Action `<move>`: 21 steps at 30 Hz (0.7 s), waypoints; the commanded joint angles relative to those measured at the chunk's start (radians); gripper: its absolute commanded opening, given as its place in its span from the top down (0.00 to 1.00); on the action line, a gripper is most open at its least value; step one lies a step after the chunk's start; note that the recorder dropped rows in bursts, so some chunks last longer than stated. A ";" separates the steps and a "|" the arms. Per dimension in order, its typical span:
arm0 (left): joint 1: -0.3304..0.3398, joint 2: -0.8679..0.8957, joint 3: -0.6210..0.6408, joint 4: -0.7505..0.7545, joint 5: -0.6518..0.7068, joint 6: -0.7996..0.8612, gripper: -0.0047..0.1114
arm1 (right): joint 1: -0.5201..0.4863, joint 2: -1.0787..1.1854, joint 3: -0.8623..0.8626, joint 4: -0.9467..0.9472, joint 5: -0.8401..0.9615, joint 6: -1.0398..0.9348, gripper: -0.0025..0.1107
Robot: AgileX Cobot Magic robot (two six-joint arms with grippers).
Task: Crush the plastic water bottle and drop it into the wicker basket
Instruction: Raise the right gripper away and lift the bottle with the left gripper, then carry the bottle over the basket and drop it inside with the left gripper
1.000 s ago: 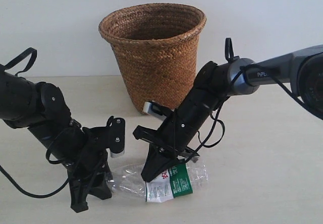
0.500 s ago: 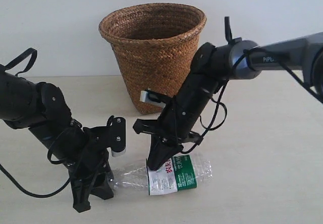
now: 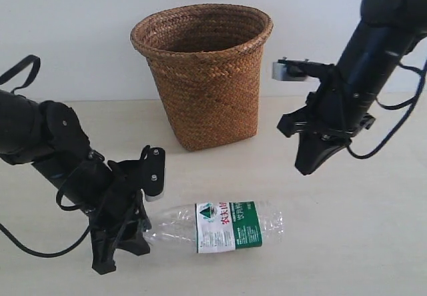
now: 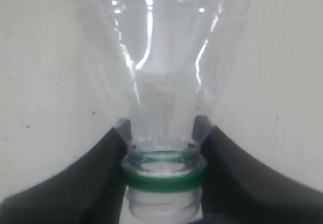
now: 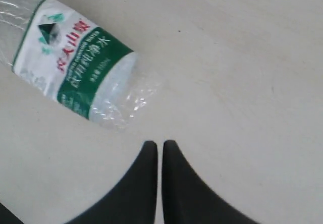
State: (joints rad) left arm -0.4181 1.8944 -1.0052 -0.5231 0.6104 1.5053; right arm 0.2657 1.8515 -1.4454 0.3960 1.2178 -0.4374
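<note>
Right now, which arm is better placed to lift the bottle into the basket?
Left, probably: the left fingers clamp the bottle at its neck; the right fingers hang shut, clear of it.

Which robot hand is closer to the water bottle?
Left. The left hand pinches the bottle at its neck, so it is touching it. The right hand hangs closed in the air near the bottle's other end, not touching it.

Glossy clear plastic bottle (image 3: 227, 227); rough woven basket (image 3: 207, 89) (matt).
</note>
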 commanded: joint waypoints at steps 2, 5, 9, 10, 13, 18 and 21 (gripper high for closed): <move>0.002 -0.118 -0.068 -0.019 0.185 0.007 0.92 | -0.080 -0.125 0.078 -0.052 0.003 -0.033 0.98; 0.002 -0.167 -0.091 -0.019 0.198 -0.009 0.92 | -0.107 -0.147 0.088 -0.069 0.003 -0.039 0.98; 0.002 -0.235 -0.167 -0.019 0.224 -0.021 0.92 | -0.179 -0.171 0.088 -0.066 0.003 -0.039 0.98; 0.004 -0.244 -0.195 -0.019 0.223 -0.023 0.92 | -0.192 -0.174 0.088 -0.064 0.003 -0.035 0.98; 0.027 -0.251 -0.308 -0.019 0.115 -0.125 0.92 | -0.199 -0.176 0.088 -0.041 0.003 -0.032 0.98; 0.049 -0.215 -0.418 -0.090 -0.332 -0.200 0.75 | -0.197 -0.176 0.097 0.085 0.003 -0.100 0.98; 0.049 -0.164 -0.469 -0.092 -0.351 -0.204 0.28 | -0.197 -0.176 0.128 0.134 0.003 -0.146 0.98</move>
State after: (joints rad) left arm -0.3694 1.6882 -1.4426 -0.5892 0.3031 1.3218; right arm 0.0718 1.6866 -1.3410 0.4858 1.2184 -0.5364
